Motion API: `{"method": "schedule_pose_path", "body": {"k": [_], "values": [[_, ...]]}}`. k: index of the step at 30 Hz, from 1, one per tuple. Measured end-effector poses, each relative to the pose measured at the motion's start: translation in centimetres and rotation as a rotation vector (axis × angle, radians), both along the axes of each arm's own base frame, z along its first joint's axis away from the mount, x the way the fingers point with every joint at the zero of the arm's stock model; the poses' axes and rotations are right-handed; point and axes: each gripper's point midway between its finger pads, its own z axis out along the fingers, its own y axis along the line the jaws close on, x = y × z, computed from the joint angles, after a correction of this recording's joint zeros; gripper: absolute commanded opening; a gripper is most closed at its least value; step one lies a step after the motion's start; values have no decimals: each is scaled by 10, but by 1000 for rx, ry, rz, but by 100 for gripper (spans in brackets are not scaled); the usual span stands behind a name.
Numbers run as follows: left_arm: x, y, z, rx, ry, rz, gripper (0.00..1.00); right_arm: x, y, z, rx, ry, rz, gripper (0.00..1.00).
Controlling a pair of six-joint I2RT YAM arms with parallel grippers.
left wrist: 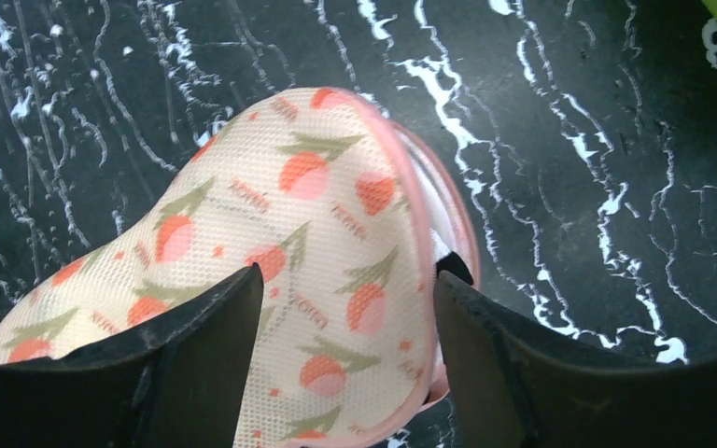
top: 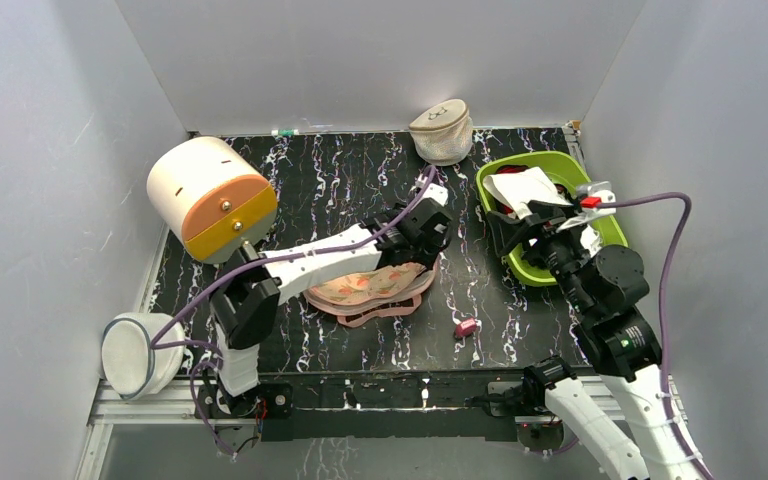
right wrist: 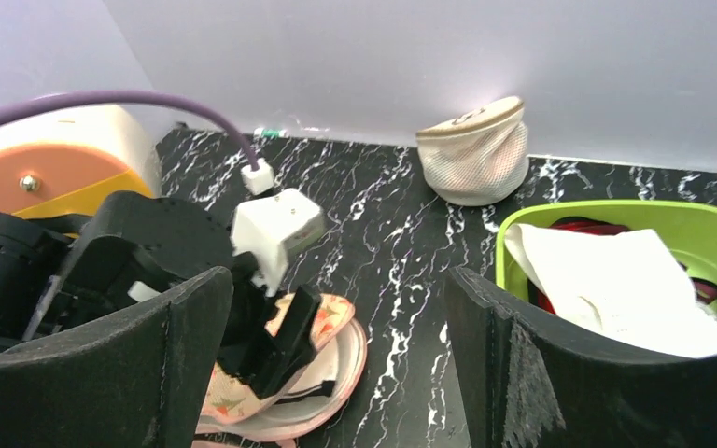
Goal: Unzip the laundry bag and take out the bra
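The peach printed laundry bag (top: 370, 288) lies mid-table, its pink-trimmed edge gaping. My left gripper (top: 423, 243) is over its right end, open, with the peach top flap (left wrist: 336, 224) lying between the fingers (left wrist: 215, 345). In the right wrist view the flap (right wrist: 331, 322) is raised off the lower half, and the white bra (right wrist: 341, 369) with a thin black strap shows in the gap. A bit of white and black also shows at the flap's edge in the left wrist view (left wrist: 446, 257). My right gripper (top: 522, 225) is open and empty beside the green bin, apart from the bag.
A green bin (top: 560, 165) with a white cloth (top: 526, 190) and red items stands at right. A beige domed mesh pouch (top: 442, 130) sits at the back. A cream and orange drum (top: 210, 197) stands at left, a white round pouch (top: 135, 352) front left, and a small pink object (top: 466, 326) sits near the bag.
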Motion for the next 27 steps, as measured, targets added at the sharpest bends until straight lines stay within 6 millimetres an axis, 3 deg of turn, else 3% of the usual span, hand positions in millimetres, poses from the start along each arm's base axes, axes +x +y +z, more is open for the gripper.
{"method": "schedule_pose_path", "body": {"k": [5, 11, 16, 19, 27], "values": [[-11, 32, 7, 21, -23, -58, 98, -3, -9, 7, -1, -25, -43, 84], [-52, 82, 7, 92, -16, -227, 98, 4, -8, 0, -16, -4, -49, 84], [-77, 113, -6, 199, -24, -376, 80, 14, -2, -7, -21, 10, -37, 84], [-83, 126, -15, 281, -48, -459, 75, 18, 1, -11, -22, 22, -28, 84], [-77, 117, -25, 357, -120, -623, 70, 16, 1, -15, -14, 30, -25, 85]]}}
